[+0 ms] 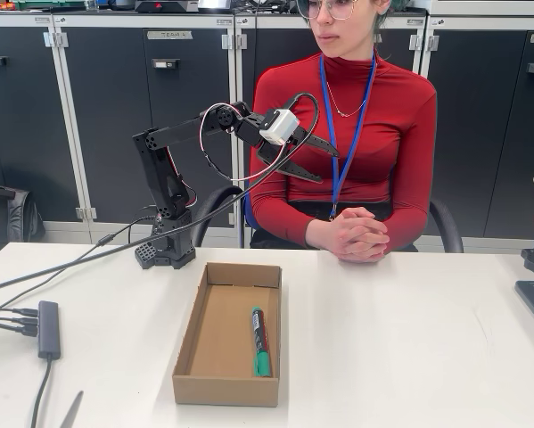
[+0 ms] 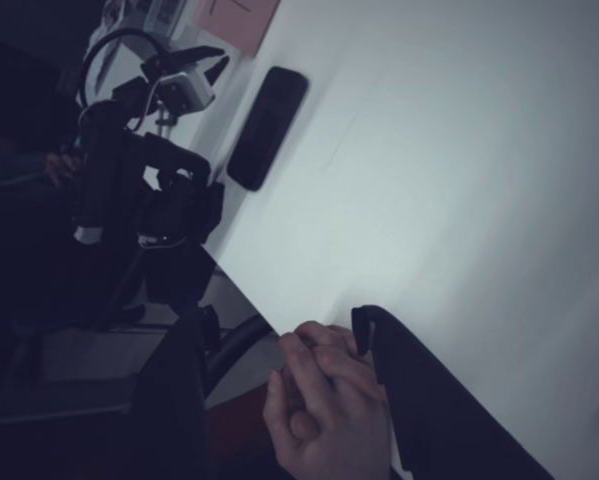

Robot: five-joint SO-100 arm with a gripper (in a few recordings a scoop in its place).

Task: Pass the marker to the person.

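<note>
Here the marker lies lengthwise in the box, well below the gripper, whose jaws stand apart, empty.

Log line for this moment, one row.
gripper: raised, open, empty | marker: lying in cardboard box | person's hands: clasped at table edge | handover: not started

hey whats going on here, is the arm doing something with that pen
Nothing is being handled yet. The marker lies flat in the open cardboard box on the white table, cap end toward the camera. The black arm's gripper is raised in the air in front of the person, open and holding nothing. The person sits behind the table with clasped hands resting on its edge, so the handover has not started.
</note>
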